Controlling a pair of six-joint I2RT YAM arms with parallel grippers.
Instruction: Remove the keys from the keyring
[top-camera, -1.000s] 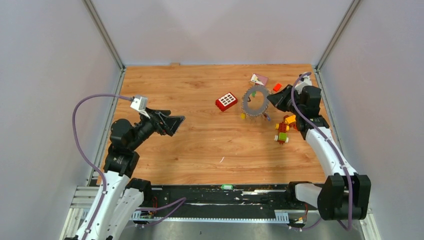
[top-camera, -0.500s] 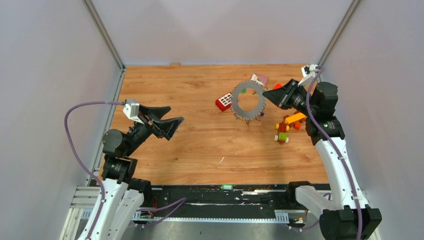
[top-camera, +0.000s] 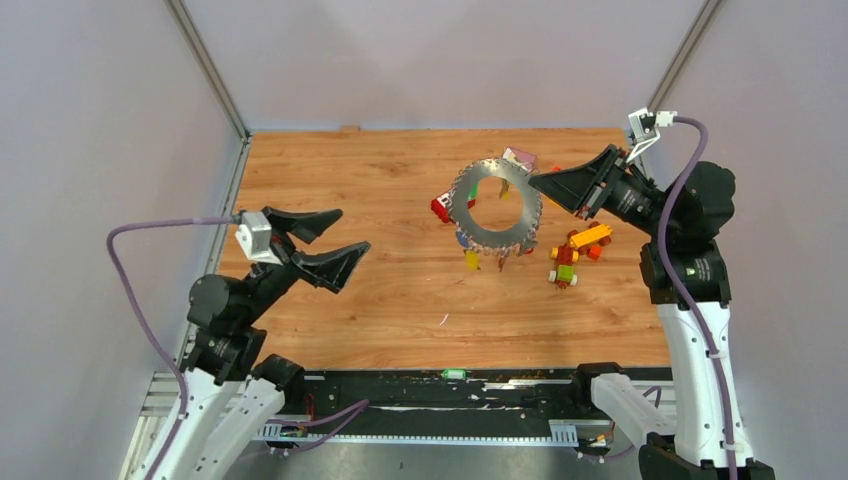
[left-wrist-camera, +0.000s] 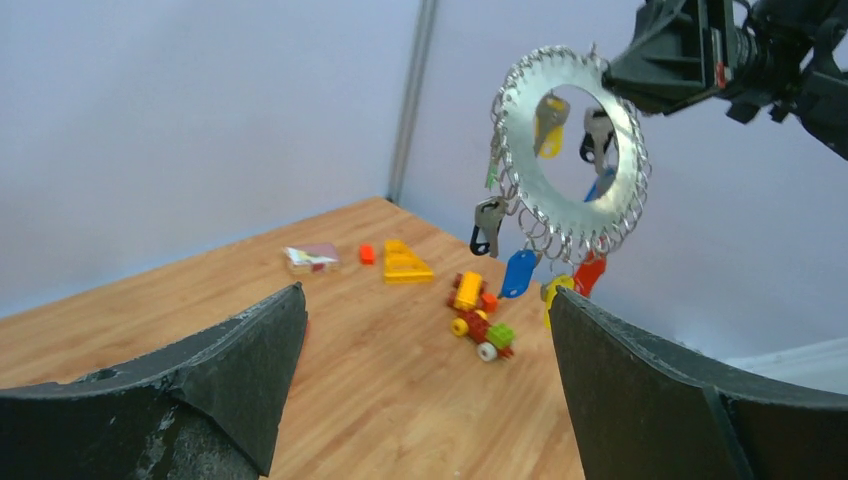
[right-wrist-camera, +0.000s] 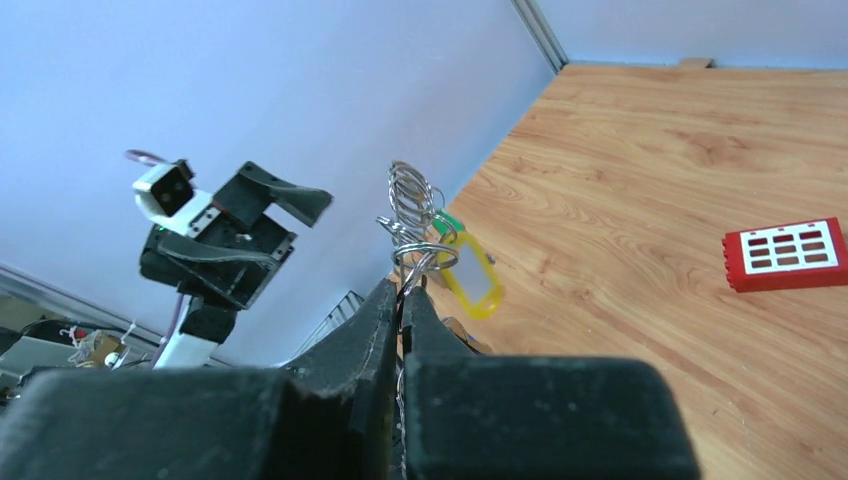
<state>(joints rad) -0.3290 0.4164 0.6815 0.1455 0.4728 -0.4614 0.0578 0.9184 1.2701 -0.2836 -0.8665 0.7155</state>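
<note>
The keyring (top-camera: 495, 238), a flat grey metal ring fringed with small wire loops, hangs in the air over the right half of the table. My right gripper (top-camera: 535, 182) is shut on its right rim. The keys (top-camera: 471, 260), with blue, red and yellow heads, dangle from its lower edge. In the left wrist view the keyring (left-wrist-camera: 575, 218) stands upright with the right gripper (left-wrist-camera: 615, 72) at its top right and a blue-headed key (left-wrist-camera: 517, 272) below it. The right wrist view shows my right gripper (right-wrist-camera: 400, 290) pinching the ring edge-on. My left gripper (top-camera: 352, 230) is open, well left of the ring.
A red brick (top-camera: 440, 207) lies partly behind the ring. A toy brick car (top-camera: 570, 258) sits at the right, and a pink card (top-camera: 518, 157) lies further back. A yellow wedge (left-wrist-camera: 405, 265) and an orange piece (left-wrist-camera: 367, 253) lie near the back wall.
My right arm has lifted the keyring off the table and carried it up and leftward. My left arm has risen, its jaws still wide open.
</note>
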